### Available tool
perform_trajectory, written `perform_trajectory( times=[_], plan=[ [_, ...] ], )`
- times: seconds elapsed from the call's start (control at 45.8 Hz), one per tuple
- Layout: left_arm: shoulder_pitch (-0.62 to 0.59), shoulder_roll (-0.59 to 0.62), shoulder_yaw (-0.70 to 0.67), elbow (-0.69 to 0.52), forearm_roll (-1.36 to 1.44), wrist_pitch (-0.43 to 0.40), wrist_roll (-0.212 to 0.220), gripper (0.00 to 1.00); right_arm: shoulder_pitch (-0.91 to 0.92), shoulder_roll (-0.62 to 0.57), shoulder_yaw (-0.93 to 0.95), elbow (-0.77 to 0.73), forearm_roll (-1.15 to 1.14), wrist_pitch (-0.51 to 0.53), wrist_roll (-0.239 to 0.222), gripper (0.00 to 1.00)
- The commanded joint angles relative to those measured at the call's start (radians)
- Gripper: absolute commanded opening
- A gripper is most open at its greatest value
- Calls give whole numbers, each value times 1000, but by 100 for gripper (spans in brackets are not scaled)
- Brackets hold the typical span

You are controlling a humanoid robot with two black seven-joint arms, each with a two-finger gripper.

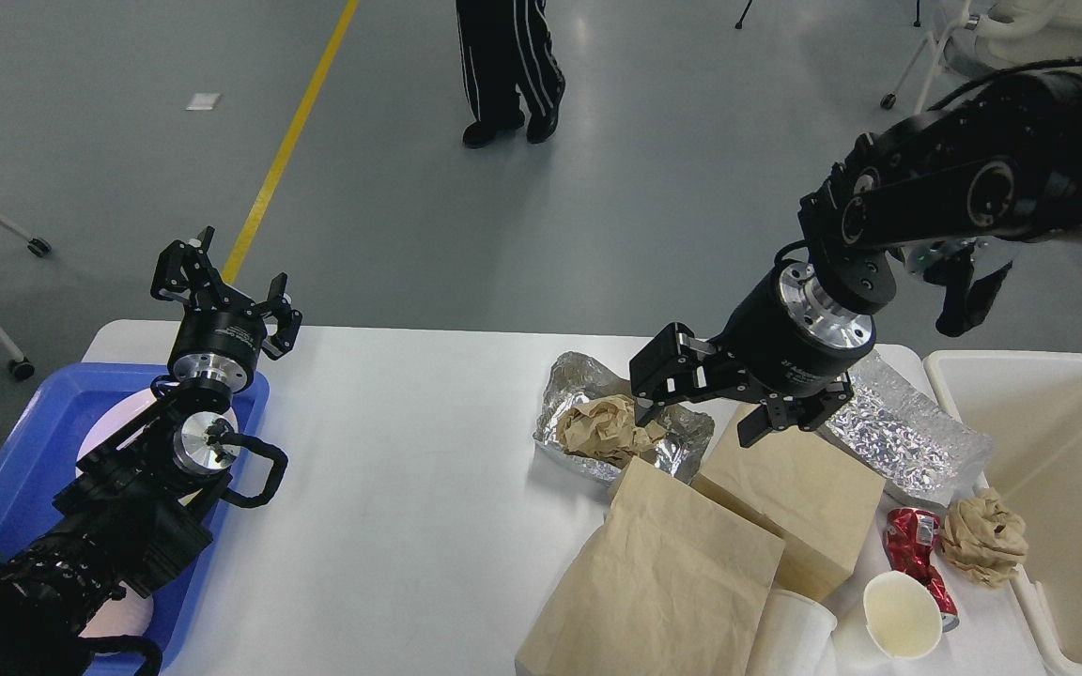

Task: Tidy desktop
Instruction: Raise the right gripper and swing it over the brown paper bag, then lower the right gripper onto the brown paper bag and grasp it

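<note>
The desktop [409, 488] filled the lower view, strewn with light, crushable litter. The paper wad [609, 427] in foil [682, 441] looked easiest pinched from above. The right gripper [701, 408] hung open and empty high above the table; the left gripper [222, 286] was open, idle.

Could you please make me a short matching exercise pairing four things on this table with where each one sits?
Things:
1. crumpled paper ball
2. crushed red can
3. white plate
4. off-white bin

Places:
A. at the table's right end
B. inside the left foil tray
C. in the blue tray
D. next to the open paper cup

Pairs: 1-B, 2-D, 3-C, 4-A
</note>
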Motion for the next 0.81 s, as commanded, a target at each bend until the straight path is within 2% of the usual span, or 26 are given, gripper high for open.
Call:
perform_trajectory(
  times=[0.0, 0.197, 0.481, 0.656, 0.787],
  plan=[
    [0, -1, 0, 0, 0, 0, 0, 97, -31, -10, -6, 100, 129, -39, -3, 100],
    [0, 0, 0, 0, 0, 0, 0, 97, -94, 9, 7, 129, 260, -180, -5, 100],
    [0, -1, 0, -2, 0, 0, 0, 97, -168, 213, 115, 166, 338, -415, -8, 100],
    [0, -1, 0, -2, 0, 0, 0, 97, -163, 257, 179, 163, 392, -449, -12, 100],
    [0, -1, 0, -2, 0, 0, 0, 97, -212, 265, 168, 165, 392, -514, -21, 100]
  ],
)
